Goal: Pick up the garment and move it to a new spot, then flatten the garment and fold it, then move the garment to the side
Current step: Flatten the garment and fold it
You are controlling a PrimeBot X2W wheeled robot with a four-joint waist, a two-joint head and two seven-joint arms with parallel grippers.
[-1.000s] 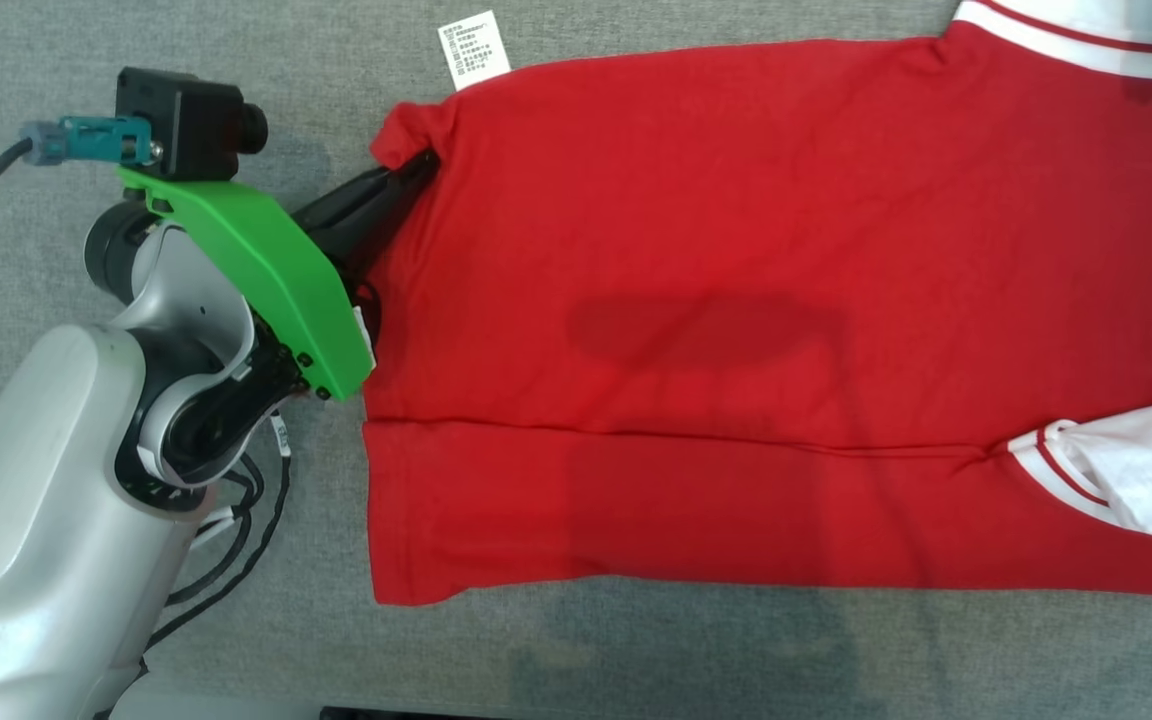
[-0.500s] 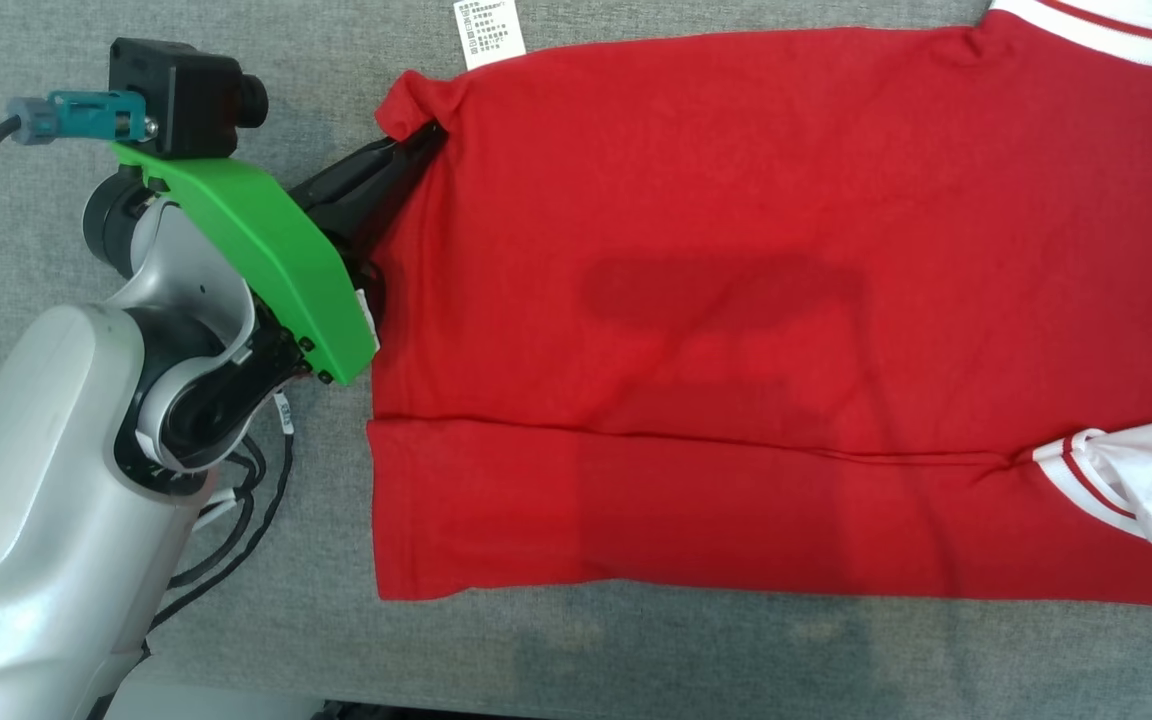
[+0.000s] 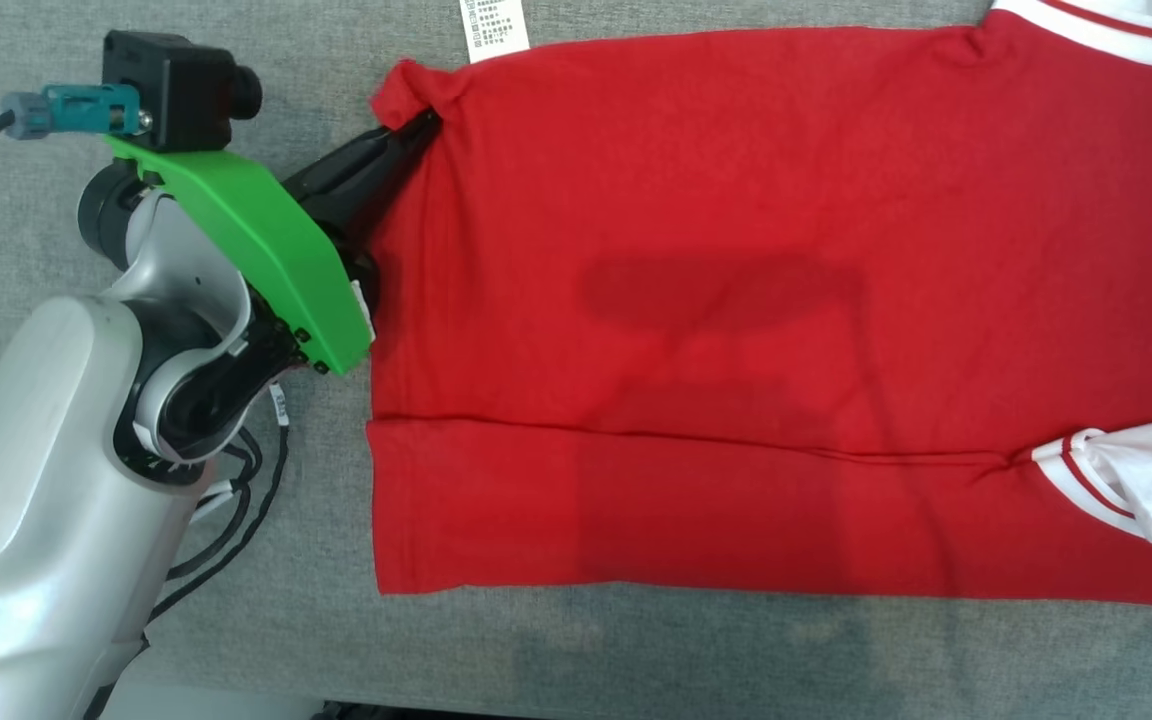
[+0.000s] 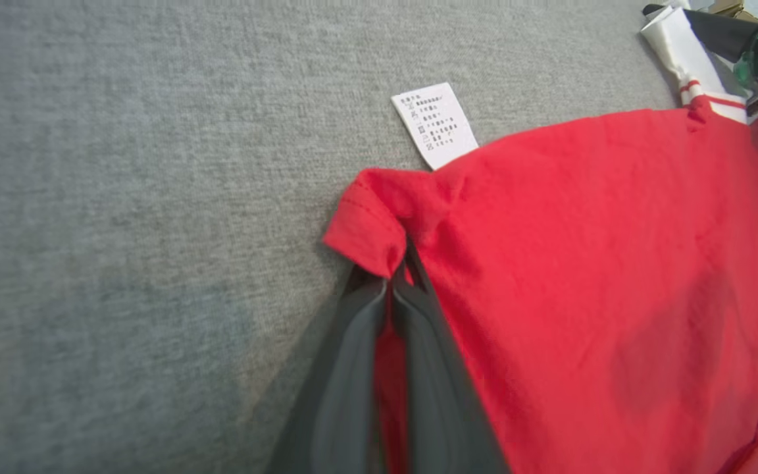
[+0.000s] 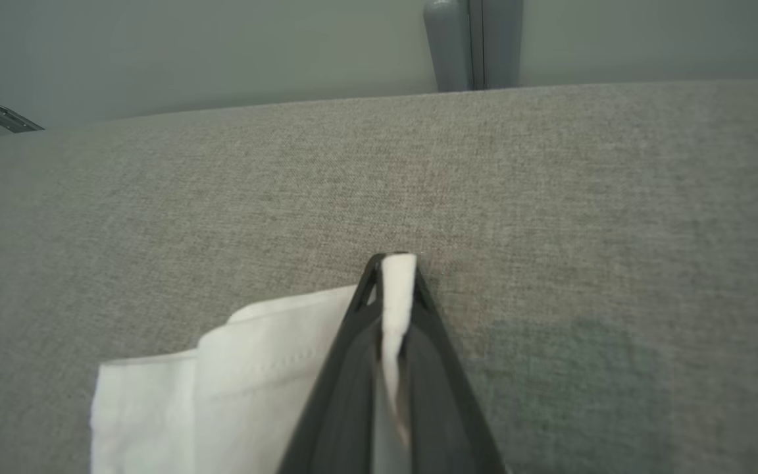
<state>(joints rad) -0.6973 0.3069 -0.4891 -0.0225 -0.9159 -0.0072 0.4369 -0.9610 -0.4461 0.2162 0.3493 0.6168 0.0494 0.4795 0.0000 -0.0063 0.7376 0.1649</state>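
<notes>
The garment (image 3: pixel 736 300) is a red shirt with white, red-striped sleeves, spread across the grey surface, its lower part folded up along a horizontal crease. My left gripper (image 3: pixel 423 122) is shut on the garment's far left hem corner, which bunches over the fingertips (image 4: pixel 389 280). A white care label (image 3: pixel 494 25) sticks out beside that corner. In the right wrist view my right gripper (image 5: pixel 397 263) is shut on a fold of the garment's white sleeve fabric (image 5: pixel 221 388), low over the surface.
Grey fabric surface (image 3: pixel 236 60) lies all around the garment. Its near edge runs along the bottom of the head view. A grey post (image 5: pixel 471 43) and wall stand beyond the surface's far edge. My left arm's cables (image 3: pixel 236 520) hang beside the hem.
The head view shifted slightly. The left gripper keeps its hold on the hem corner, which has moved a little up and left. The white sleeve at the right has slid lower and further right.
</notes>
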